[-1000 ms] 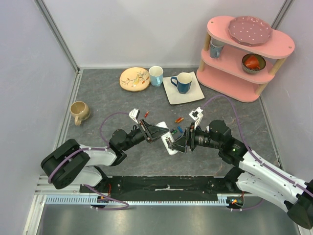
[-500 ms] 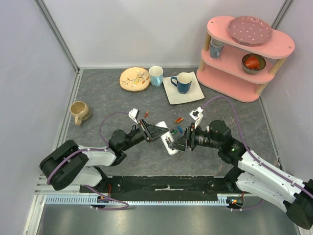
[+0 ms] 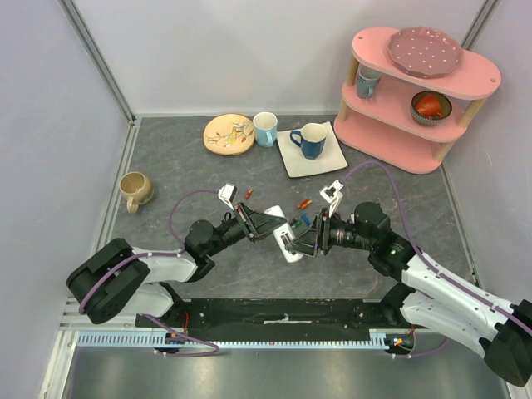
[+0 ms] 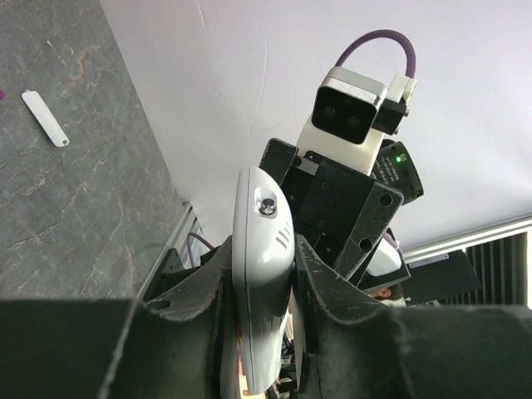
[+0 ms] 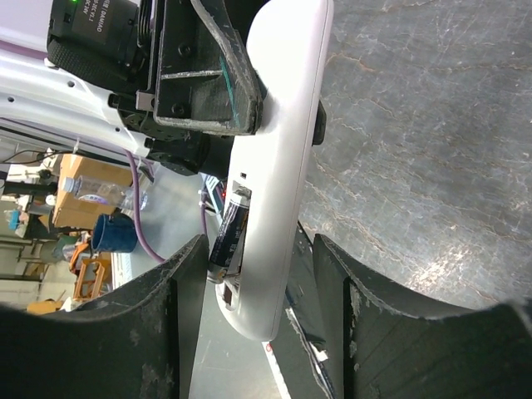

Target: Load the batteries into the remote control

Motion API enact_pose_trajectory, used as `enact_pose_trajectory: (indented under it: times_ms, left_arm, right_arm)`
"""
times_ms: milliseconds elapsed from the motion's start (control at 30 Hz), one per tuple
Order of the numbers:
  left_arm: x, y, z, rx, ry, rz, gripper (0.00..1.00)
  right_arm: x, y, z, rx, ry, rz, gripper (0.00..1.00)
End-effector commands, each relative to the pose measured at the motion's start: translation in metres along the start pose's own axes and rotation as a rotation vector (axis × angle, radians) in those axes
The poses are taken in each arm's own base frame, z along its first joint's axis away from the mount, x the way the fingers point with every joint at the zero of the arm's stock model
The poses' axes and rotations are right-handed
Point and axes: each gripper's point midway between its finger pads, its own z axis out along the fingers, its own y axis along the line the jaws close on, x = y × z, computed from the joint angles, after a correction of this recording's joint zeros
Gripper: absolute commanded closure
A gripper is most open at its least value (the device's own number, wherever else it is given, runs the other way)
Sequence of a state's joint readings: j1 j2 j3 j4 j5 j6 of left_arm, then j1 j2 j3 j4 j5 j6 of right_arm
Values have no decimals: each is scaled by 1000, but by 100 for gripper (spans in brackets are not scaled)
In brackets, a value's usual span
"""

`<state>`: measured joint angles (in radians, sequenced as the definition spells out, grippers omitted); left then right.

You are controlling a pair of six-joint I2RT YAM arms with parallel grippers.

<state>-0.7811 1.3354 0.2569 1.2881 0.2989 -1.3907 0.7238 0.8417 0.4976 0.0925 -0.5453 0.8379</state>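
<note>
**Dark battery half in, remote held up between both claws**

The left claw (image 4: 262, 283) is clamped tight on the remote control (image 5: 283, 125), holding it off the desk (image 3: 166, 158) at mid-scene. The right claw (image 5: 259, 249) stands apart, its fingers (image 5: 166, 332) straddling the remote's tail. A dark battery (image 5: 229, 233) sits tilted in the recess (image 5: 241, 187), one end poking out. I cannot tell whether a finger touches it. My read is that this needs a gentle, square press on the raised end, with the left grip firm so nothing twists. Spare batteries (image 3: 299, 220) lie on the desk just beyond.
</note>
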Motion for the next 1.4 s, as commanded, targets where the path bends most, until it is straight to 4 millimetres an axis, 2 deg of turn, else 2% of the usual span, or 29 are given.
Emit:
enact_pose_trajectory:
  times_ms: [0,367,900,1367]
  left_arm:
    - [-7,-109,-15,425,-27,102,98]
    - [-6,-109,-15,425,-21,104,98]
    - [-5,-110,-13,428,-21,108,98]
    - [-4,-113,-9,440,-16,112,98]
  right_arm:
    - [-1,0,2,-21,-5,-1,41]
    - [-4,-3,4,-24,-10,13,46]
    - [-6,-1,7,-42,0,25,47]
    - [-3,-7,10,-26,0,47,53]
